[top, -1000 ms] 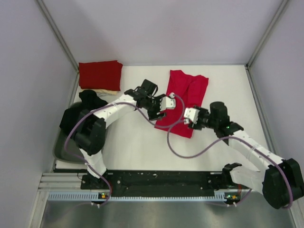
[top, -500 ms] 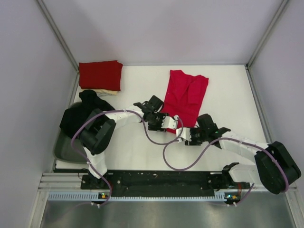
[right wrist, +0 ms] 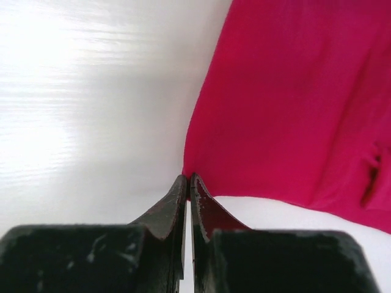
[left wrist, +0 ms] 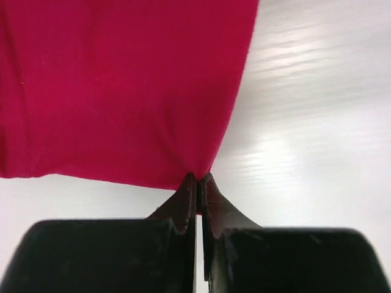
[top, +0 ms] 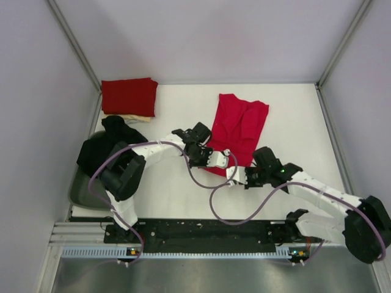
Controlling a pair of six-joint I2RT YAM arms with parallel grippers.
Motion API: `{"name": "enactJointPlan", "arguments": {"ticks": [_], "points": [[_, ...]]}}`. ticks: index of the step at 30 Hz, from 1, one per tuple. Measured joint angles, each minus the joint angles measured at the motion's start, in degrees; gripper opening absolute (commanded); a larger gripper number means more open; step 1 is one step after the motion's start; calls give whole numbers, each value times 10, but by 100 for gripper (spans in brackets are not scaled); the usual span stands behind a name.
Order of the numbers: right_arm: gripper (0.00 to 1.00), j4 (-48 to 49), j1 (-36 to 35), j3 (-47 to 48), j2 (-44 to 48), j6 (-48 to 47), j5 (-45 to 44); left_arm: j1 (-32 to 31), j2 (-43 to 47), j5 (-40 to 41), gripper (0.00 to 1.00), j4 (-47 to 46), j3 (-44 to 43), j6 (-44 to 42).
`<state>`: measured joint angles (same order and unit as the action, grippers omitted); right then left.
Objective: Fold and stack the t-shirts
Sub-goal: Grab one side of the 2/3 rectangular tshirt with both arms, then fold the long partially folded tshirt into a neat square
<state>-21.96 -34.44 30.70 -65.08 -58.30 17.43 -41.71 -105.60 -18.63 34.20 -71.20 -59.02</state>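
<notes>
A bright red t-shirt (top: 239, 125) lies spread out in the middle of the white table. In the top view both grippers meet at its near hem. My left gripper (top: 220, 160) is shut on a near corner of that red t-shirt (left wrist: 122, 91), the cloth pinched between its black fingertips (left wrist: 189, 186). My right gripper (top: 234, 176) is shut on the other near corner of the shirt (right wrist: 293, 104), its jaws closed on the cloth edge. A folded red t-shirt (top: 129, 96) rests on a cream one (top: 137, 116) at the back left.
A black cloth (top: 104, 143) hangs over a grey bin (top: 81, 190) at the left edge. Purple cables loop from both wrists over the table. Grey walls enclose the table on three sides.
Both grippers came down to the shirt's near hem and went from open to shut on its corners. The near hem now sits a little gathered between them.
</notes>
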Motion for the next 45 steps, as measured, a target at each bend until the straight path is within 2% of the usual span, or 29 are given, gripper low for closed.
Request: {"name": "enactJointPlan", "arguments": {"ticks": [10, 16, 20, 24, 28, 38, 45], "points": [[0, -261, -59, 114, 224, 40, 33, -32, 152, -85, 0, 219, -20, 57], [0, -337, -61, 199, 255, 91, 50, -42, 176, -93, 0, 295, -93, 124], [0, -338, -40, 205, 218, 110, 30, -37, 160, -59, 0, 305, -154, 169], [0, -297, 94, 214, 141, 119, 53, -15, 104, -24, 0, 288, -226, 204], [0, -238, 169, 227, 82, 122, 64, 9, 28, -9, 0, 268, -303, 218], [0, -151, 241, 274, -86, 125, 68, 40, -137, 51, 0, 236, -473, 233], [0, -128, 254, 290, -171, 130, 53, 43, -206, 73, 0, 198, -489, 245]]}}
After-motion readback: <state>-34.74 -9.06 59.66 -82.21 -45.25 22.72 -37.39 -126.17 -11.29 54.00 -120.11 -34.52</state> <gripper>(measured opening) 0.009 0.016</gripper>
